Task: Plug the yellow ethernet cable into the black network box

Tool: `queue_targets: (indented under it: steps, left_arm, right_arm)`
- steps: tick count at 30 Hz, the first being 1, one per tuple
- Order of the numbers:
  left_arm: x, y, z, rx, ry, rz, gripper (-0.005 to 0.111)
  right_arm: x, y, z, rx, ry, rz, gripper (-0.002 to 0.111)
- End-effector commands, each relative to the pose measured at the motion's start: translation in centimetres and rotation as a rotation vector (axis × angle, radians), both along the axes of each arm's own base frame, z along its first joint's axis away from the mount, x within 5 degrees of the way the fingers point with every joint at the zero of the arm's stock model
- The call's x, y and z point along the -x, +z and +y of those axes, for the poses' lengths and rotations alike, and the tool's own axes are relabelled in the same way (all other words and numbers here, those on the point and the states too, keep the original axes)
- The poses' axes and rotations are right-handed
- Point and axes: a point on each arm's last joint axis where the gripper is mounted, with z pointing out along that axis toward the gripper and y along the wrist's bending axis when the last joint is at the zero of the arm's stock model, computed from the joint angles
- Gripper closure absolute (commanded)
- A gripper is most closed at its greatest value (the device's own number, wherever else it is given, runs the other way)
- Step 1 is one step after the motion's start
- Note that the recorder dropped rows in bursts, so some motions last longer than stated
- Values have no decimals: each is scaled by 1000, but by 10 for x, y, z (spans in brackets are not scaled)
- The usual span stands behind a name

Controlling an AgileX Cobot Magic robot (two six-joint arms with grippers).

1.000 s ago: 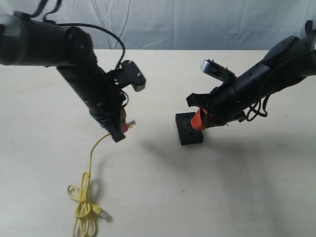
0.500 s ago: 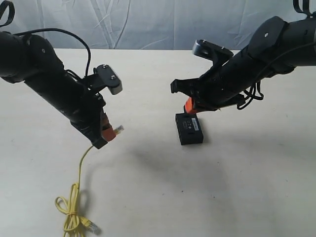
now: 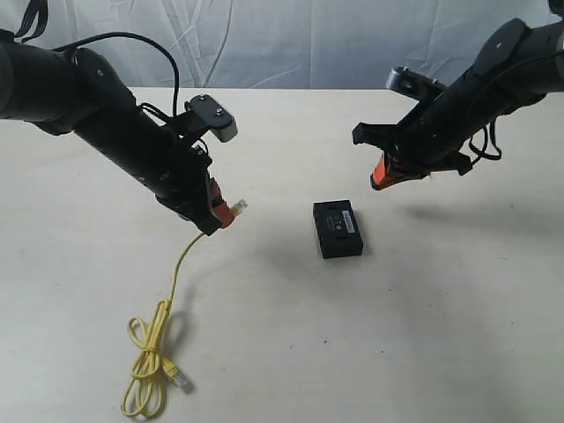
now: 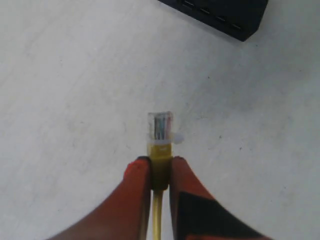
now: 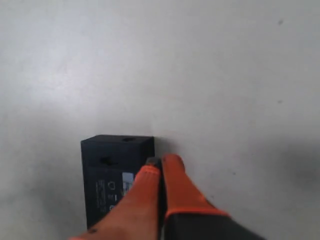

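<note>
My left gripper (image 3: pixel 220 212) is shut on the yellow boot of the yellow ethernet cable (image 3: pixel 176 278), and the clear plug (image 4: pixel 160 126) sticks out past the orange fingertips (image 4: pixel 137 172). The rest of the cord hangs down to a loose loop (image 3: pixel 150 370) on the table. The black network box (image 3: pixel 337 228) lies flat in the middle, to the right of the plug and apart from it; its port side (image 4: pixel 215 15) shows in the left wrist view. My right gripper (image 3: pixel 382 175) hovers above and right of the box (image 5: pixel 112 175), shut with nothing between its fingers.
The pale table (image 3: pixel 423 335) carries only the box and the cable. A wrinkled white cloth backdrop (image 3: pixel 291 44) closes the far side. The cable's free plug (image 3: pixel 181 381) lies near the front edge.
My right gripper has lifted off the box and pulled back to the right. My left gripper, still holding the plug, swung left and then back toward the box, dragging the cable loop.
</note>
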Motion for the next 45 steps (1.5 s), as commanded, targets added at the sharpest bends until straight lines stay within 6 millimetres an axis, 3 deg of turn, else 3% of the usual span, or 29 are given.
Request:
queue_targets:
  steps: [1,5,7,19,22,28,34,38,45]
  left_arm:
    - [-3,0,1,-9,-18,-7,107]
    - [-3,-1,3,-40,-42,-23,107]
    - [-4,-1,3,-37,-31,-36,107]
    - [-6,0,2,-16,-24,-48,107]
    - [-6,0,2,-16,-24,-48,107]
    - [-5,0,2,-19,-42,-55,107]
    - [-5,0,2,-18,-43,-54,107]
    - [-5,-11,-2,-27,-70,-39,107]
    - [2,-32,-27,-51,-124,-57,107]
  right_arm:
    - [-3,1,1,-29,104,21,100]
    - [-3,-14,6,-32,118,64,80]
    - [-3,-16,8,-32,118,63,76]
    - [5,-32,35,8,207,78,76]
    - [8,-39,40,35,246,89,80]
    - [12,-40,49,50,329,59,103]
    - [13,-40,51,55,359,48,102]
    - [13,-40,51,51,356,48,102]
    - [13,-40,51,47,352,50,102]
